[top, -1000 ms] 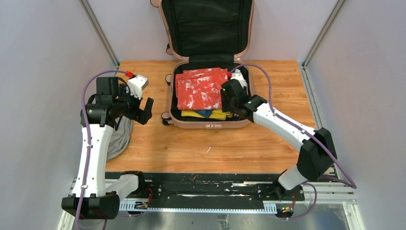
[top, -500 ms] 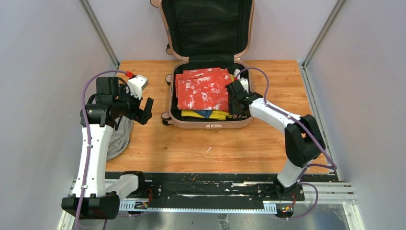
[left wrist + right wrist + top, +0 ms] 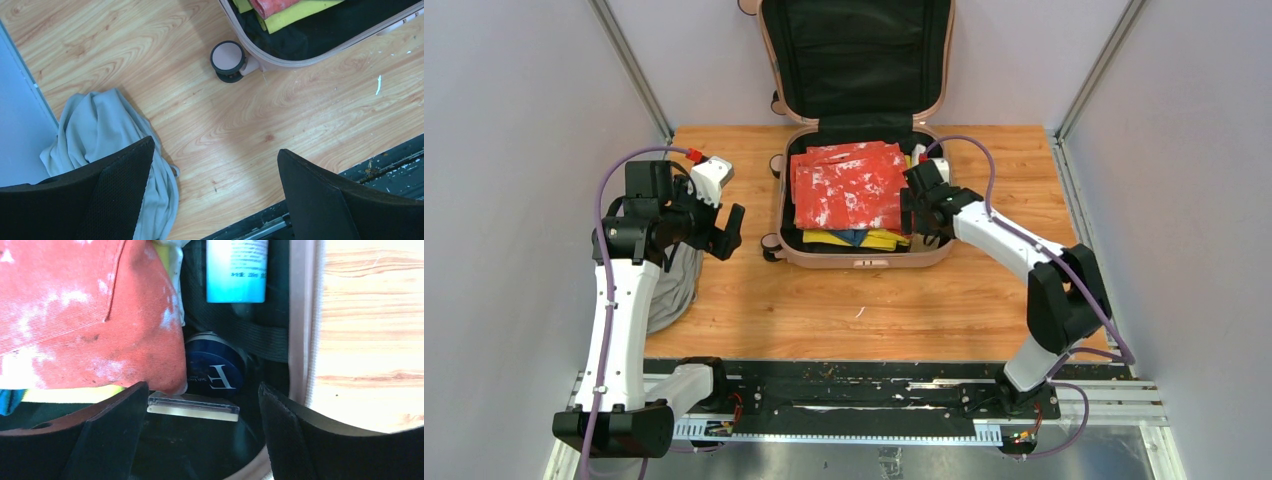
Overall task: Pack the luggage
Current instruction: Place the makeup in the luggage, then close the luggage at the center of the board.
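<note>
Looks like gap-filling by the right wall of the luggage [image 3: 864, 258], right gripper [image 3: 201, 390] gaping over a tin [image 3: 215, 371]; left gripper [image 3: 216, 147] spread wide above grey cloth [image 3: 95, 125].

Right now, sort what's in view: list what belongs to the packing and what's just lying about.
Belongs to the job: suitcase; inside it red cloth, yellow cloth, bottle, round blue tin, clear flat case; grey cloth on the table, probably still to pack.
Just lying about: small white scrap on the table.
</note>
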